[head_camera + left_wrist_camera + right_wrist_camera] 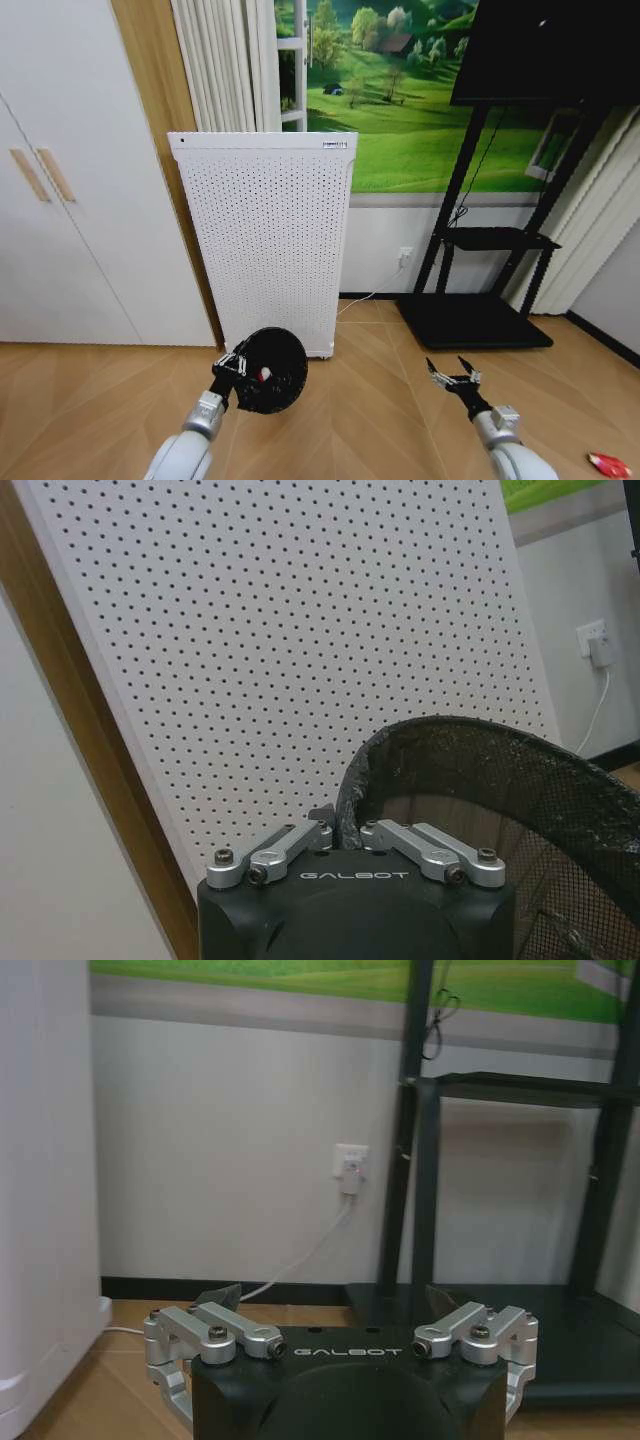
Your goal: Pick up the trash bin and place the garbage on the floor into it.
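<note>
While left end effector pinches trash bin rim, right end effector spread wide, empty.

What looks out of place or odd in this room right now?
A red wrapper lies loose on the wood floor at far right. The black trash bin hangs tipped, mouth toward the camera, its rim pinched by the left claw.

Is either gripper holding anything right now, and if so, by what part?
The left gripper holds the trash bin by its rim. The right gripper is open and holds nothing.
</note>
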Motion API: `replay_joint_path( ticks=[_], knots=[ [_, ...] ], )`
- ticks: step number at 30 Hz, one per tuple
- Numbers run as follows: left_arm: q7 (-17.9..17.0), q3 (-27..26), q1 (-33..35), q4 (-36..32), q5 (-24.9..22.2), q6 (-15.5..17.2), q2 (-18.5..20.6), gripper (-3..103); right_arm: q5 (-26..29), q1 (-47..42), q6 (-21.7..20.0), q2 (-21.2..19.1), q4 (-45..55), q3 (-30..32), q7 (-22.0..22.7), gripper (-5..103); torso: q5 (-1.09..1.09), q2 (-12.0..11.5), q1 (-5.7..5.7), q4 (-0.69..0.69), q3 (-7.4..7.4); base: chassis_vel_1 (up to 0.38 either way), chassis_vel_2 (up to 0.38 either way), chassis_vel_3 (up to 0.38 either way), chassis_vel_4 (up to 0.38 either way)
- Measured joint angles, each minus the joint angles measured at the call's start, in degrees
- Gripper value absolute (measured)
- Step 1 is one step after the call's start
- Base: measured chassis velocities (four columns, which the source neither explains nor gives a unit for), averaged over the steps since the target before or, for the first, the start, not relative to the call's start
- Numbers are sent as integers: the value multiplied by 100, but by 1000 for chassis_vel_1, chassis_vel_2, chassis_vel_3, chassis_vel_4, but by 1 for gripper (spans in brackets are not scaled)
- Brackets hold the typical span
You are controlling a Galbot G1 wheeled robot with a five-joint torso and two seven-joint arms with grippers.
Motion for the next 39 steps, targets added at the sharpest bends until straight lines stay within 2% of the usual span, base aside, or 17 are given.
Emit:
replay_joint_path(
  ticks=[2,6,15,23,37,39],
  knots=[
    [0,-93,126,-133,-22,-1,-71,7,14,-30,-132,42,32,56,339,100,0,0,0,0,0,0,0,0,0],
    [-2,-169,324,-251,-9,-30,-191,7,22,-96,-259,84,126,104,559,100,0,0,0,0,0,0,0,0,0],
    [-2,-228,490,-291,64,-126,-293,7,69,-111,-90,194,172,66,262,100,0,0,0,0,0,0,0,0,0],
    [-1,-226,490,-244,91,-155,-303,7,111,-46,-97,193,64,10,215,100,0,0,0,0,0,-24,-22,40,30],
    [2,-165,395,-126,109,-160,-338,7,198,14,-14,48,-122,-61,85,100,3,0,0,0,0,-188,-182,176,196],
    [1,-166,393,-119,109,-160,-334,7,199,22,-7,37,-142,-71,69,100,-2,0,1,0,1,-261,-276,278,289]
  ],
)
